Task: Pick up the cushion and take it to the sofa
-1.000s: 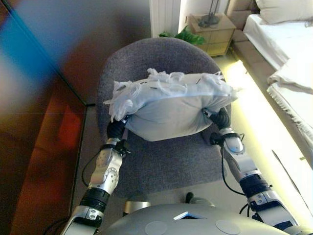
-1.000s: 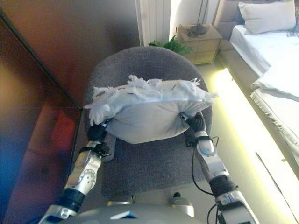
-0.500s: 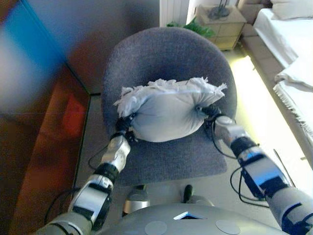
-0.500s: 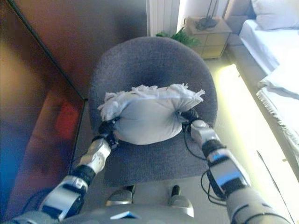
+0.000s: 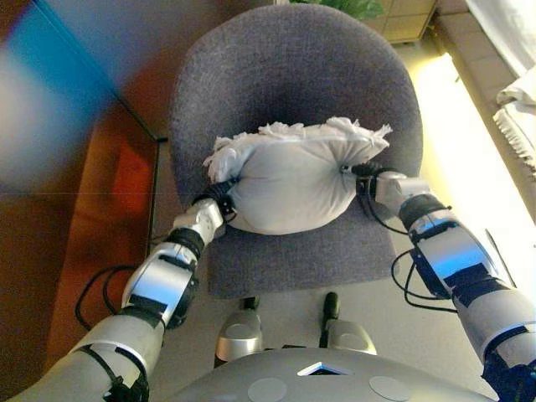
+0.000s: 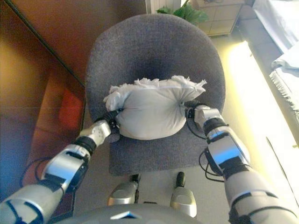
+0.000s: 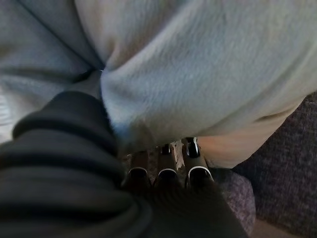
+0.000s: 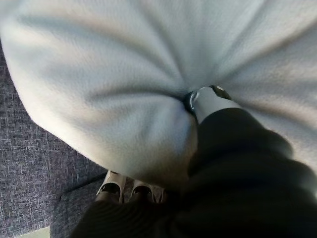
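Note:
The white cushion (image 5: 293,180) with a fringed far edge is held between both my hands, over the seat of the round grey armchair (image 5: 293,59). My left hand (image 5: 219,201) grips its left end: in the left wrist view the fingers (image 7: 166,168) curl under the cushion (image 7: 208,74) and the thumb digs into the cloth. My right hand (image 5: 362,177) grips the right end, and in the right wrist view its thumb (image 8: 210,101) presses into the cushion (image 8: 109,64) with the fingers curled beneath.
A reddish-brown panel (image 5: 75,167) runs along the left. Behind the armchair are a green plant (image 6: 180,11) and a wooden nightstand (image 6: 219,18). A bed with white bedding (image 5: 519,109) lies at the right, beyond a brightly lit strip of floor (image 5: 456,126).
The camera has tipped down. My hands have drawn closer together, bunching the cushion into a rounder shape, and have lowered it toward the seat.

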Tool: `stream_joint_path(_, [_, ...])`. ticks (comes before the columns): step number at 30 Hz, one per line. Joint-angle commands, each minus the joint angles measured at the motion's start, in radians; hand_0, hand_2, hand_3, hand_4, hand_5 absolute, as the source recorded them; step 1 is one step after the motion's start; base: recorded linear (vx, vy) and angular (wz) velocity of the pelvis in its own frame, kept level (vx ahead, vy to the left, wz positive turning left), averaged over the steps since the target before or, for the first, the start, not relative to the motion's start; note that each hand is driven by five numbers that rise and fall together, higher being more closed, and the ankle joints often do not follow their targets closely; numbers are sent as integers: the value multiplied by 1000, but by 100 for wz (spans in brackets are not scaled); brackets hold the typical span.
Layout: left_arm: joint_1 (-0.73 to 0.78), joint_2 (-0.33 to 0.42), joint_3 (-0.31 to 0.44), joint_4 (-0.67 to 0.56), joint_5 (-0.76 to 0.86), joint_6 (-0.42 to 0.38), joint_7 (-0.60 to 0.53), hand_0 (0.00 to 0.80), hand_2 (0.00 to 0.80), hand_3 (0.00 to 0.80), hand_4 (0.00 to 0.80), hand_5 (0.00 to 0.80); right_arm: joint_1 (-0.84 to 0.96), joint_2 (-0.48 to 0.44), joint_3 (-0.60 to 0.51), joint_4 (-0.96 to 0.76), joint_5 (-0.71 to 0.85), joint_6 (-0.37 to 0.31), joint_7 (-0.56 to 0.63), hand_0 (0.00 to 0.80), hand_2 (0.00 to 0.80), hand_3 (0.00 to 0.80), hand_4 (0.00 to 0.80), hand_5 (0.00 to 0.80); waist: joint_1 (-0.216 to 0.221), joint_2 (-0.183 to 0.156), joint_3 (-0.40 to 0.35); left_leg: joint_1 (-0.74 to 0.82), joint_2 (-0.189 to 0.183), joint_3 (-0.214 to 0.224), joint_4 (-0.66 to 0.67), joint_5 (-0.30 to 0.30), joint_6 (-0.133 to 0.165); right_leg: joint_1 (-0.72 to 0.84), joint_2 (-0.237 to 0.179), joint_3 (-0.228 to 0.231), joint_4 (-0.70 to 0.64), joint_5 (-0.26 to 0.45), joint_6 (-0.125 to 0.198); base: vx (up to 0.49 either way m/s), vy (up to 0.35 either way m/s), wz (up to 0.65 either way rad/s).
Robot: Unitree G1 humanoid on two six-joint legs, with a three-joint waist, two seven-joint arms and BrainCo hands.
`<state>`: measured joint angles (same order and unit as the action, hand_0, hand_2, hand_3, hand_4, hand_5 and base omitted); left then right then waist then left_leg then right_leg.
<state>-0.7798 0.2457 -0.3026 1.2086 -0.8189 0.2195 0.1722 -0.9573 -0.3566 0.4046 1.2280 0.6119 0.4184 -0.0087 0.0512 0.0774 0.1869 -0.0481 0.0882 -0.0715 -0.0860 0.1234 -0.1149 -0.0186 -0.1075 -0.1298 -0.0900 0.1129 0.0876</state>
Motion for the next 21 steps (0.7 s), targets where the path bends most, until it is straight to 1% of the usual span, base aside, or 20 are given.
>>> stream_joint_path(1, [-220, 7, -55, 110, -28, 23, -39, 0, 0, 0, 0, 0, -195, -3, 26, 48, 67, -15, 17, 0, 0, 0, 0, 0, -24, -49, 60, 45, -28, 53, 32, -100, 3, 27, -30, 23, 4, -58, 23, 41, 79, 0])
stream_joint_path(3, [-235, 15, -61, 116, -36, 23, -19, 0, 0, 0, 0, 0, -212, -17, 8, 50, 93, -24, -34, 0, 0, 0, 0, 0, -29, -44, 68, 40, -27, 55, 35, -101, 0, 21, -32, 25, 6, -60, 23, 5, 66, -1])
stream_joint_path(4, [-235, 13, -64, 113, -44, 17, -9, 0, 0, 0, 0, 0, -218, -21, 4, 49, 89, -49, -47, 0, 0, 0, 0, 0, -29, -41, 73, 36, -26, 56, 34, -99, -1, 16, -33, 25, 7, -60, 24, -27, 66, 0])
stream_joint_path(6, [-237, 26, -63, 116, -61, 11, 9, 0, 0, 0, 0, 0, -232, -44, -4, 45, 102, -77, -87, 0, 0, 0, 0, 0, -32, -38, 85, 28, -27, 55, 31, -96, -1, 5, -33, 27, 9, -59, 25, -37, 61, 0])
stream_joint_path(8, [-228, 46, -56, 120, -74, -7, 21, 0, 0, 0, 0, 0, -233, -73, -14, 45, 102, -127, -121, 0, 0, 0, 0, 0, -35, -37, 95, 22, -28, 54, 32, -96, -3, -4, -35, 28, 12, -60, 28, -20, 48, 0])
stream_joint_path(9, [-218, 59, -49, 118, -73, -11, 24, 0, 0, 0, 0, 0, -231, -87, -22, 38, 99, -134, -127, 0, 0, 0, 0, 0, -36, -37, 98, 20, -28, 55, 32, -97, -4, -7, -35, 28, 12, -62, 29, -3, 39, 0])
stream_joint_path(12, [-201, 123, -27, 115, -106, -30, 20, 0, 0, 0, 0, 0, -231, -155, -25, 30, 114, -152, -103, 0, 0, 0, 0, 0, -37, -38, 101, 16, -29, 57, 31, -98, -6, -15, -36, 26, 15, -63, 32, 23, 31, 0])
stream_joint_path(16, [-150, 215, 7, 102, -95, -46, 11, 0, 0, 0, 0, 0, -196, -252, -64, 26, 137, -226, -93, 0, 0, 0, 0, 0, -34, -39, 101, 17, -27, 61, 30, -104, -6, -17, -37, 23, 18, -70, 37, 47, 11, 0])
stream_joint_path(19, [-84, 286, 47, 106, -79, -48, 14, 0, 0, 0, 0, 0, -144, -328, -100, -15, 148, -253, -98, 0, 0, 0, 0, 0, -38, -44, 96, 25, -28, 66, 26, -109, -3, -15, -37, 24, 20, -73, 41, 67, 17, 0])
stream_joint_path(21, [-36, 325, 83, 120, -53, -45, 21, 0, 0, 0, 0, 0, -93, -370, -135, -39, 123, -264, -111, 0, 0, 0, 0, 0, -43, -46, 86, 35, -30, 70, 23, -113, -1, -9, -38, 25, 21, -77, 44, 121, 34, 1])
